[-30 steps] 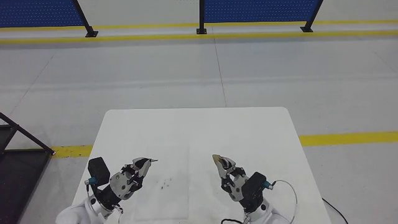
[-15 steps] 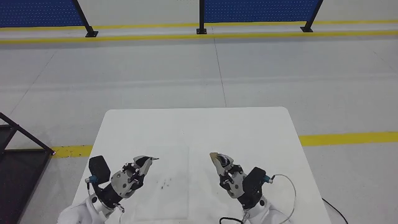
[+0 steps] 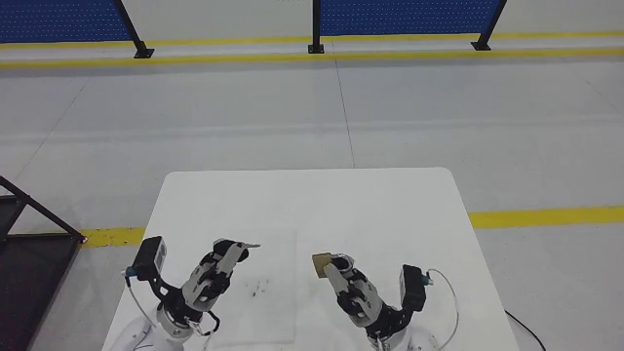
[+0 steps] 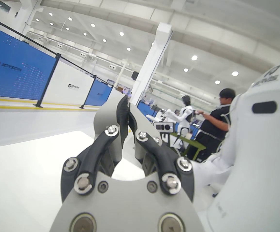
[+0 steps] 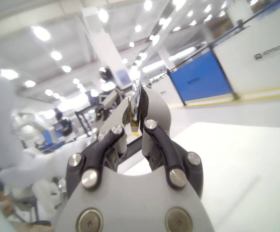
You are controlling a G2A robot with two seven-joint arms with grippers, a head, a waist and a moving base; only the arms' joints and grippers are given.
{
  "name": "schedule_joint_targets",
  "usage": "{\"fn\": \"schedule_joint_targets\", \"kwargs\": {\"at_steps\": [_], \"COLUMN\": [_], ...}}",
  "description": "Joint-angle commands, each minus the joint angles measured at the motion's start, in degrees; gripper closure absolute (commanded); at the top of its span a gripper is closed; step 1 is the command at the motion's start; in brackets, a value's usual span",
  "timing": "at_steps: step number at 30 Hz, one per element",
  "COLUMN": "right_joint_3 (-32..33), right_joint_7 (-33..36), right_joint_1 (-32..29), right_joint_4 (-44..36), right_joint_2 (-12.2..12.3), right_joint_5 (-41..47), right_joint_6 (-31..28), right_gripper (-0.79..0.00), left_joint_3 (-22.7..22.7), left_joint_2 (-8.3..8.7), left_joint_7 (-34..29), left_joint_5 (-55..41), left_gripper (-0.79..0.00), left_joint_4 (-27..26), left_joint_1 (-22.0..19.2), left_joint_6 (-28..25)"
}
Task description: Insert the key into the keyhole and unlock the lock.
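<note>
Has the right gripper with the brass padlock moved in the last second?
Yes. The right gripper, shut on the brass padlock, has swung across the white table towards its middle, nearer the dark smudges and the left gripper with its thin silver key.

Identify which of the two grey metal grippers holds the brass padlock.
The right gripper: the brass padlock sits clamped in it, while the left gripper pinches only a thin silver key.
</note>
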Motion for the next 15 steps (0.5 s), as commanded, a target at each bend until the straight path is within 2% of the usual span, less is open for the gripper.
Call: {"fn": "schedule_joint_targets", "kwargs": {"at_steps": [1, 4, 6, 15], "right_joint_3": [-0.88, -1.14, -0.86, -0.86], "right_joint_7": [-1.73, -3.91, -3.99, -3.99], "right_joint_1": [-0.05, -0.02, -0.01, -0.01], "right_joint_4": [0.63, 1.53, 1.84, 1.84], "right_joint_2": [-0.07, -0.11, -0.09, -0.09], "right_joint_5": [-0.24, -0.1, -0.28, -0.28], "right_joint_6": [-3.32, -6.06, -5.68, -5.68], "right_gripper": [0.0, 0.0, 0.0, 0.0], "left_joint_3": [1.97, 5.74, 7.36, 7.43], "left_joint_2": [0.42, 1.18, 1.85, 2.09], "left_joint_7": [-0.73, -1.71, -3.77, -4.64], "left_joint_5": [-2.96, -8.52, -11.54, -12.09], "left_gripper": [0.0, 0.0, 0.0, 0.0], "left_joint_4": [-0.13, -0.57, -0.2, 0.17], "left_joint_1": [-1.01, -2.51, -3.68, -4.13], "left_joint_6": [0.02, 0.02, 0.02, 0.02]}}
